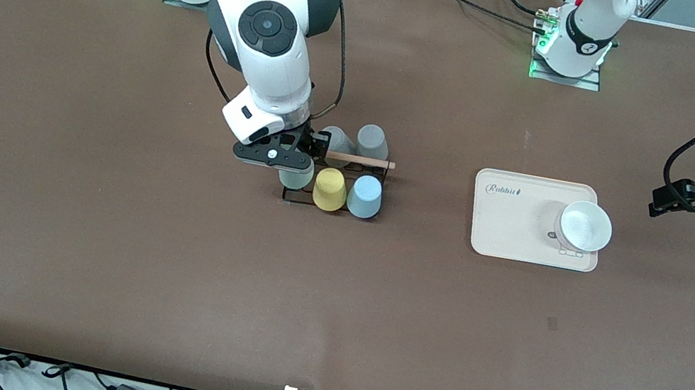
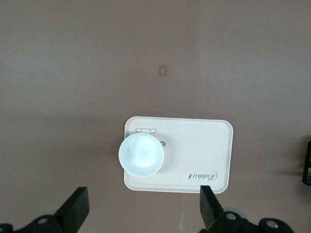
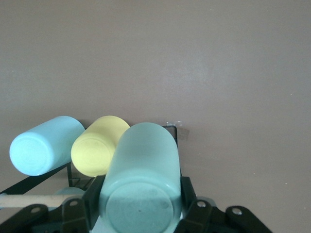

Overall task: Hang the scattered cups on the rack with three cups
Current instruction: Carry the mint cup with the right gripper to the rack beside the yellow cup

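Your right gripper (image 1: 288, 159) is down at the rack (image 1: 335, 182), at its end toward the right arm's end of the table, and its fingers (image 3: 92, 199) are clamped on both sides of the mint-green cup (image 3: 141, 179), which you hold upside down with its base facing the right wrist camera. In the front view that cup (image 1: 295, 176) shows only partly under the gripper, in the row of the rack nearer the front camera. Beside it in the same row sits the yellow cup (image 1: 330, 189), and next along, toward the left arm's end, the light blue cup (image 1: 364, 196); both are mouth-down on the rack, tilted, and close against each other. The wooden rod (image 1: 361, 160) runs across the top of the rack, and two grey cups (image 1: 371, 141) stand in the row farther from the front camera. Your left gripper (image 1: 664, 201) waits in the air near the left arm's end of the table, over bare tabletop, with its fingers (image 2: 77, 208) spread wide and nothing between them. The left wrist camera looks down on the cream tray (image 2: 204, 145), which lies well apart from the rack toward the left arm's end, with a white bowl (image 2: 141, 155) resting on it near one short edge.
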You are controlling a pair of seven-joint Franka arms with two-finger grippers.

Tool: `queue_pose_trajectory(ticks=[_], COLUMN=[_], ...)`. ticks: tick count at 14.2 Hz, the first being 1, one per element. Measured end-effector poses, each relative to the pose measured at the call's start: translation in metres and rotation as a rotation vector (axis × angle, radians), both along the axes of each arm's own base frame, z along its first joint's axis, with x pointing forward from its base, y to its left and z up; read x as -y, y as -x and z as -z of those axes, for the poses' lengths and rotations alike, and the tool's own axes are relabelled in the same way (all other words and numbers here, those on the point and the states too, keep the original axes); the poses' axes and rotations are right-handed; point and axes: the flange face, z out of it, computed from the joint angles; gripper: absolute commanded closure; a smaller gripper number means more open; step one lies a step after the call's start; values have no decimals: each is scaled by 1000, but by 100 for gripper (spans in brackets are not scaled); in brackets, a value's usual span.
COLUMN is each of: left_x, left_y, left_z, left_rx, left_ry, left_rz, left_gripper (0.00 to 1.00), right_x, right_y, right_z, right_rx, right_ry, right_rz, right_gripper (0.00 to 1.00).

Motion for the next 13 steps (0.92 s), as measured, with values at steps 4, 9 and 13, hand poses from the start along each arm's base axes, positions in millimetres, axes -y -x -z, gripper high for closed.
queue_pose_trajectory(ticks=[4,9,13], left_x=[2,1,2], left_y=[1,-3,-3], left_z=[-4,-25,-24], left_rx=[9,62,56], left_ry=[0,0,1], left_rz=[3,1,7], left_gripper=[0,0,0], right_x=[-4,-6,-7], right_y=[-2,-3,-5], right_z=[26,40,56], right_rx=[-1,-12,-18], right_ry=[39,48,53], right_rz=[-21,-23,-24], right_gripper=[70,69,66])
